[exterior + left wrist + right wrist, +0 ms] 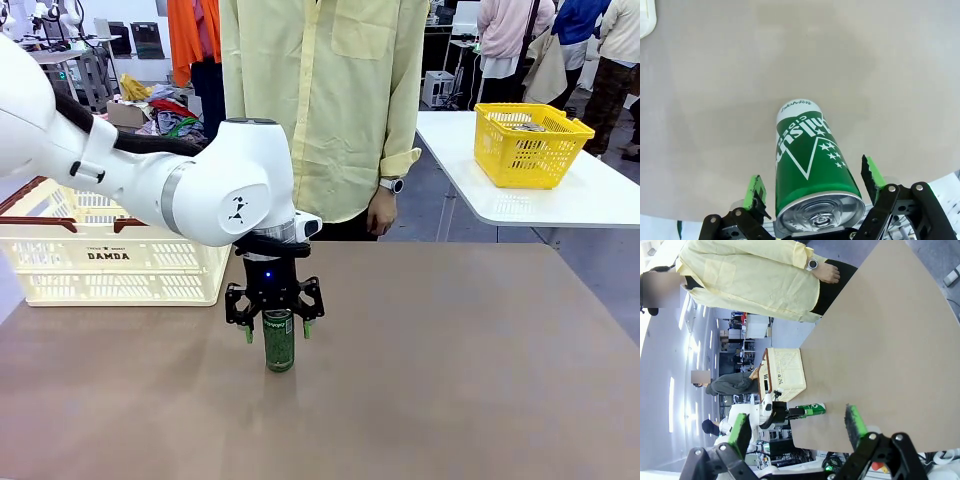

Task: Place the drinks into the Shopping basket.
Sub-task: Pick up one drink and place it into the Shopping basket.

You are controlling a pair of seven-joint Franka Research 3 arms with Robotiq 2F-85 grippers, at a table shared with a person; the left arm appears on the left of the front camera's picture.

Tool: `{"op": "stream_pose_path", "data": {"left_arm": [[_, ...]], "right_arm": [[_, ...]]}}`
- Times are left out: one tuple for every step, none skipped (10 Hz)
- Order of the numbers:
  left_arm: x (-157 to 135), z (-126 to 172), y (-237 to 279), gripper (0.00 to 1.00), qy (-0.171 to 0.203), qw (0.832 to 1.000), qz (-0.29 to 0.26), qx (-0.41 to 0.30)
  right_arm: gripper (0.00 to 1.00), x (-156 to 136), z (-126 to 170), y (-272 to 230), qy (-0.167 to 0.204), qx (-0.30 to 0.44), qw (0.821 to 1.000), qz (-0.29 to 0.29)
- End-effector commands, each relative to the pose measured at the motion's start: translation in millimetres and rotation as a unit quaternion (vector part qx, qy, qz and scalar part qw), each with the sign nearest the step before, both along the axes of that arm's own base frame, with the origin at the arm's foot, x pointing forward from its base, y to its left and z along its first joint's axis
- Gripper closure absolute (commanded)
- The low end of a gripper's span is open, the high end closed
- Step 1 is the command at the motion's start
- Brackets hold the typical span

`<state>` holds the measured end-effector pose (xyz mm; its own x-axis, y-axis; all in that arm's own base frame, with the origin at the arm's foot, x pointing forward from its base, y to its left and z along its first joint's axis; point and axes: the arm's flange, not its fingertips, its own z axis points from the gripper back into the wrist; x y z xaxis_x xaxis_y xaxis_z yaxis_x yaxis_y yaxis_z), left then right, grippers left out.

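Left gripper (276, 328) straddles an upright green drink can (279, 348) on the brown table (450, 350). Its fingers are spread wide, one green pad on either side of the can with a gap at each, and nothing is gripped. The right gripper (797, 429) hangs open and empty (well clear of the can). The cream DAMDA shopping basket (120, 275) stands apart, off to one side of the fingers. By the look of it, grasping, lifting and placing are all left to do. What the basket already holds cannot be made out.
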<state>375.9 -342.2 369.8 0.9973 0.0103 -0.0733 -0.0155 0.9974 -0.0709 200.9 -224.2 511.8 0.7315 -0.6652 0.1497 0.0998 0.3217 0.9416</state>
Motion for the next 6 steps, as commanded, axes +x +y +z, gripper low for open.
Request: {"op": "stream_pose_path", "data": {"left_arm": [[-3.5, -1.4, -5.3, 0.00, 0.005, 1.000, 0.003, 0.010], [-3.8, -1.7, -7.6, 0.60, 0.005, 1.000, 0.000, 0.007], [-3.0, -2.1, -9.1, 1.00, 0.004, 1.000, -0.002, 0.007], [-3.6, -3.3, -11.4, 1.00, -0.005, 1.000, -0.007, 0.015], [-3.2, -4.2, -12.0, 1.00, -0.014, 1.000, -0.009, 0.024], [-3.1, -3.5, -12.4, 1.00, -0.026, 0.999, -0.014, 0.029]], "right_arm": [[0.00, 0.1, 1.8, -0.4, -0.010, 0.001, 1.000, 0.003], [0.00, 0.1, 1.8, -0.4, -0.010, 0.001, 1.000, 0.003], [0.00, 0.1, 1.8, -0.4, -0.010, 0.001, 1.000, 0.003], [0.00, 0.1, 1.8, -0.4, -0.010, 0.001, 1.000, 0.003], [0.00, 0.1, 1.8, -0.4, -0.010, 0.001, 1.000, 0.003], [0.00, 0.1, 1.8, -0.4, -0.010, 0.001, 1.000, 0.003]]}}
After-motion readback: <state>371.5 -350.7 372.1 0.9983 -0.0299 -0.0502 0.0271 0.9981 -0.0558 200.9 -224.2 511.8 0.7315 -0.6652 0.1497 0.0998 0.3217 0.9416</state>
